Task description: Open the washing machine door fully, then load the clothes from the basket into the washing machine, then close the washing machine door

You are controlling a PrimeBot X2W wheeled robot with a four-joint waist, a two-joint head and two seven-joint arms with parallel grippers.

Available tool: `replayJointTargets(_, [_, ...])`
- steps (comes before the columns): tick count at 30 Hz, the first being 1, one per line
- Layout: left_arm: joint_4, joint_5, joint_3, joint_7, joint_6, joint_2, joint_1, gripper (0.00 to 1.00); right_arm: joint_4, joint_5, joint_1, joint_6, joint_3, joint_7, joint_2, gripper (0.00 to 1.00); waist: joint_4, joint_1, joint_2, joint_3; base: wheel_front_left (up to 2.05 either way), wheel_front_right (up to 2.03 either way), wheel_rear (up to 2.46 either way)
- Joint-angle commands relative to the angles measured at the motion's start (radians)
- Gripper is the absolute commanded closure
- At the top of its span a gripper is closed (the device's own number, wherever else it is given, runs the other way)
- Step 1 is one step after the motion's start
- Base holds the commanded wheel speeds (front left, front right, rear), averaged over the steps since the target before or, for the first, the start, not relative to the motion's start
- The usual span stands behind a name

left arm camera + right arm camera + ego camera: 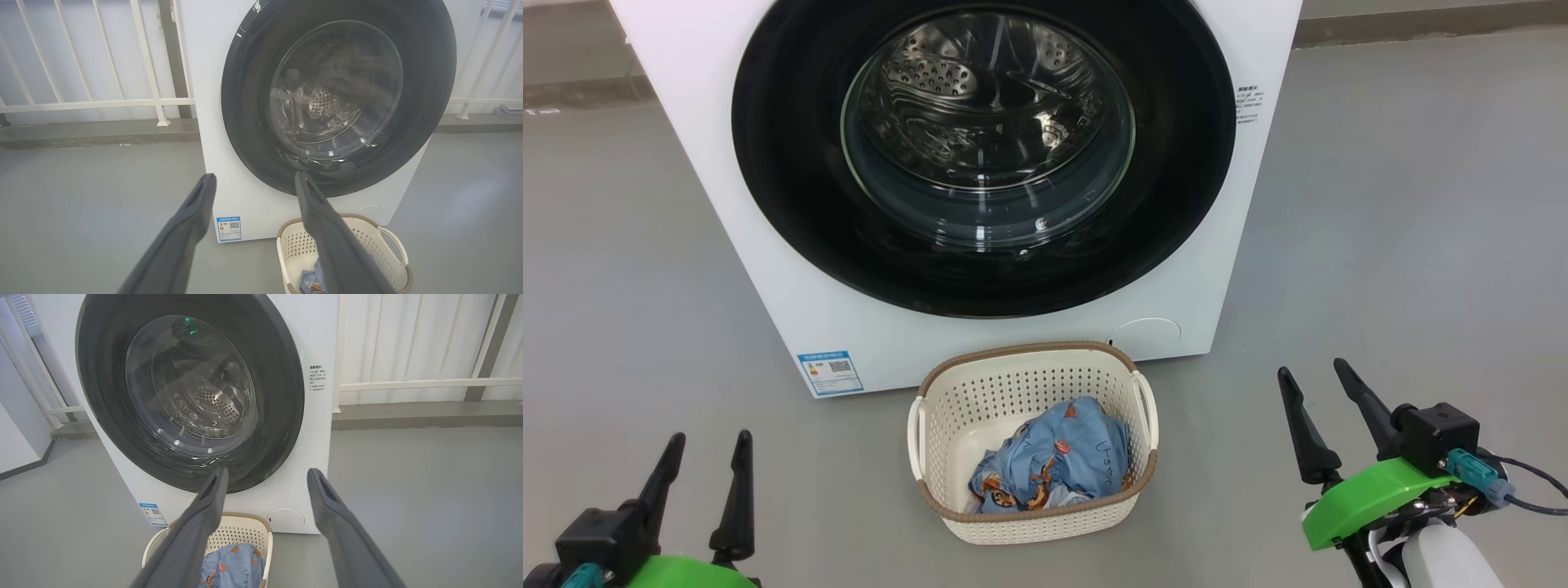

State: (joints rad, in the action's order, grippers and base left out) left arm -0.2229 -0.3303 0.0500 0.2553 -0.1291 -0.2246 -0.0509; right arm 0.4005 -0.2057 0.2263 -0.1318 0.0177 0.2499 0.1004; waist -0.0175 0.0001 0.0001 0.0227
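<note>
While I look down from my head, the washing machine (pixel 768 269) stands white on the grey floor (pixel 1380 245), its door (pixel 784 163) shut flat against the front and the steel drum (pixel 931 77) showing through it. Just before the machine, below the door, the basket (pixel 947 392) sits on the floor with the clothes (pixel 1054 461) crumpled inside it. My left pincer (pixel 711 437) hangs at the lower left and my right pincer (pixel 1312 367) at the lower right. Both are spread wide with nothing between the fingers, apart from the basket on either side. A blue label (pixel 830 372) marks the machine's lower left corner, a round flap (pixel 1147 333) its lower right.

From my left wrist, the two fingers stand wide and empty. Beyond them is the shut door, with the basket low on the right, partly behind one finger. A white railing (pixel 94 104) runs behind the machine.

From my right wrist, the fingers are likewise wide and bare. The door sits up and to the left, and the basket with the clothes shows low, partly behind the left finger.
</note>
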Motion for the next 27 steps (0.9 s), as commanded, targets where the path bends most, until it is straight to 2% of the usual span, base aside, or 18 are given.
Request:
replayJointTargets(1, [0.017, 0.005, -0.039, 0.006, -0.002, -0.026, -0.037, 0.0, -0.02, -0.008, 0.038, 0.001, 0.02, 0.012, 0.0, 0.0, 0.0, -0.0001, -0.0001, 0.0, 0.0, 0.0, 0.0])
replayJointTargets(27, [0.021, 0.013, -0.048, 0.006, -0.002, -0.021, -0.041, 0.0, -0.013, 0.0, 0.044, 0.001, 0.013, 0.012, -0.002, 0.0, 0.006, -0.0001, -0.0001, -0.003, 0.0, 0.0, 0.0])
